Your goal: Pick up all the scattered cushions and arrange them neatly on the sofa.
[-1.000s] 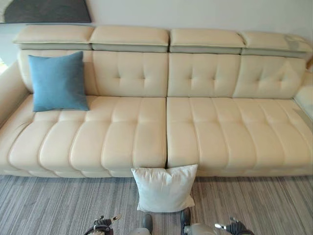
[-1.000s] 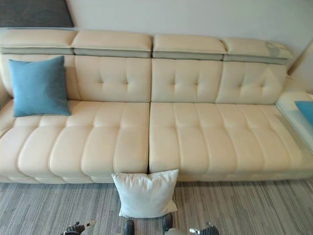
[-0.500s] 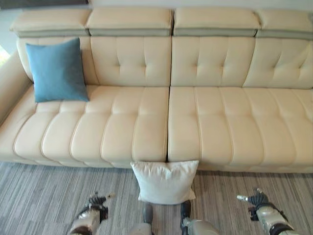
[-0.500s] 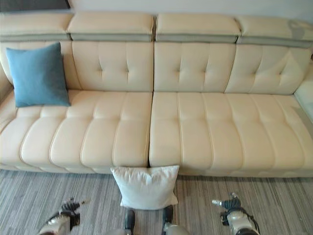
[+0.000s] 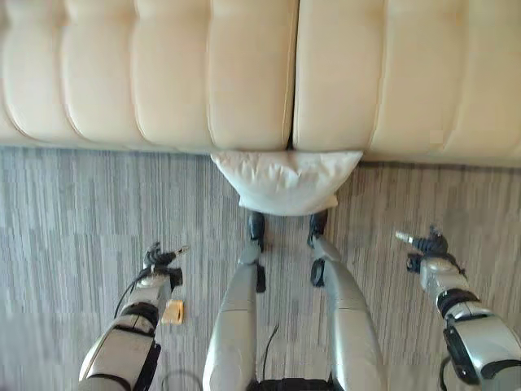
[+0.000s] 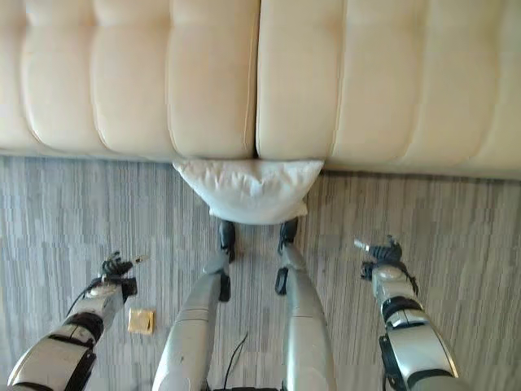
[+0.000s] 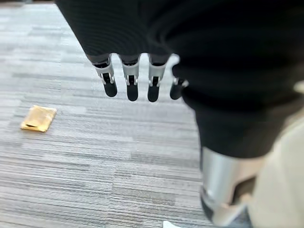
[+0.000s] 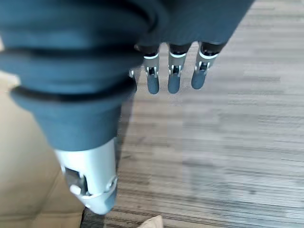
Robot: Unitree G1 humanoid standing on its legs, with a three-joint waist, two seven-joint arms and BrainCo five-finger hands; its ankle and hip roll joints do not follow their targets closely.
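Note:
A white cushion (image 5: 285, 181) stands on the grey carpet, leaning against the front of the cream sofa (image 5: 163, 73) where its two seat sections meet. My left hand (image 5: 160, 262) hovers over the carpet to the cushion's lower left, well apart from it. In the left wrist view its fingers (image 7: 129, 81) hang straight with nothing in them. My right hand (image 5: 425, 244) hovers at the same height to the cushion's right. The right wrist view shows its fingers (image 8: 173, 76) straight and empty too.
A small tan packet (image 5: 172, 312) lies on the carpet just beside my left forearm, also seen as the tan packet (image 7: 38, 118) below the left fingers. The sofa's seat front runs across the whole far side. Striped grey carpet (image 6: 456, 220) spreads to both sides.
The camera has tilted down: the sofa back and the blue cushion have left the picture. Both arms now reach further forward over the carpet. The white cushion has not moved.

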